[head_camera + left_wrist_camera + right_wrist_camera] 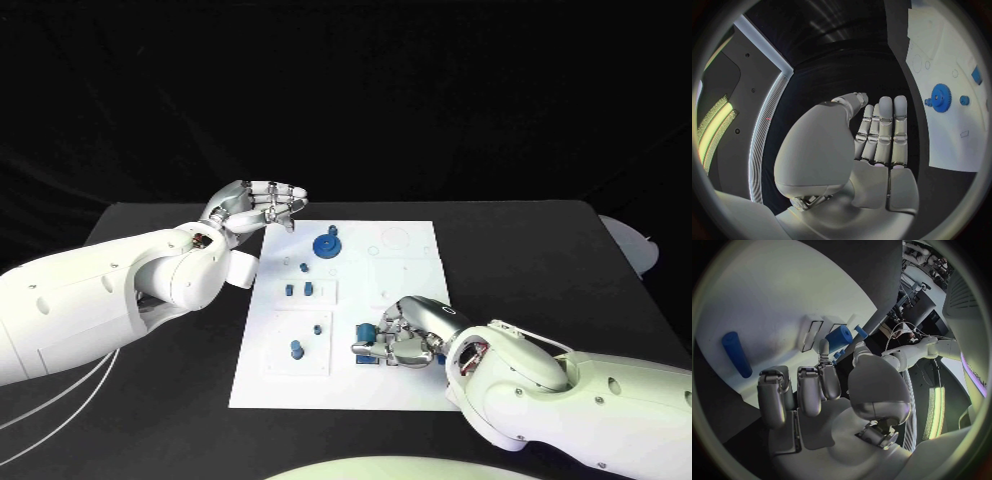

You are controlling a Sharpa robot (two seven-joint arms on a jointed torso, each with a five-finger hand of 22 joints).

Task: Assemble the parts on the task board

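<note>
From the head view I see the white task board (411, 260) lying mid-counter (548, 270). My left hand (260, 207) hovers just off the board's far-left corner, holding nothing, its fingers side by side. My right hand (397, 338) is held well above the board's near-right part, fingers curled over small blue parts (369, 332); whether it grips one I cannot tell. A blue gear (327, 245) stands at the far left of the board.

In the left wrist view the left hand (879, 150) is flat and empty, the gear (941, 97) beyond it.

In the right wrist view the right hand (817, 390) bends over the board beside a blue cylinder (841, 335); a blue peg (737, 354) lies apart.
</note>
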